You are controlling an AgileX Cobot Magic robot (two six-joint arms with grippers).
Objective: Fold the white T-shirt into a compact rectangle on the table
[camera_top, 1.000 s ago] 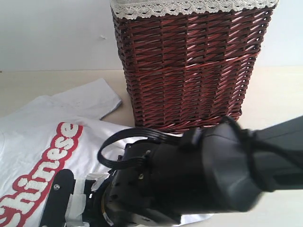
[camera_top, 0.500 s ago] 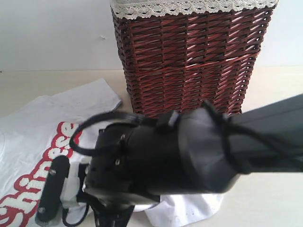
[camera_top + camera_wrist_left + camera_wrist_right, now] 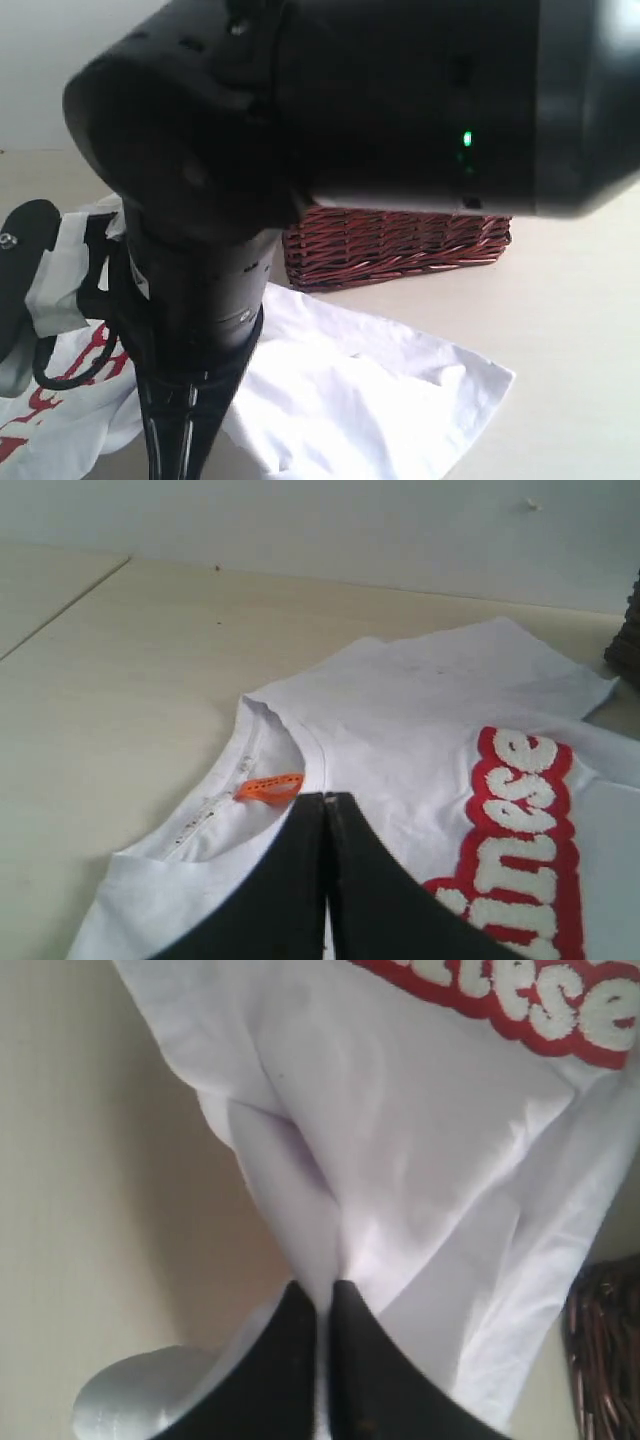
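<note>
The white T-shirt lies on the table, its near part rumpled and partly lifted. My right gripper is shut on a pinched fold of its white fabric, which hangs below the red-outlined lettering. In the exterior view that gripper is at the lower left, under the big black arm. My left gripper is shut, its tips in the air, clear of the shirt. It pinches no cloth. The shirt lies flat at the collar.
The dark wicker basket stands behind the shirt, mostly hidden by the right arm, which fills the upper exterior view. Its edge also shows in the left wrist view, basket. Bare beige table extends beyond the collar.
The right arm has risen and swung toward the camera, carrying the gripped fabric up and left. The shirt's lower corner now lies uncovered and crumpled, and the basket is largely hidden.
</note>
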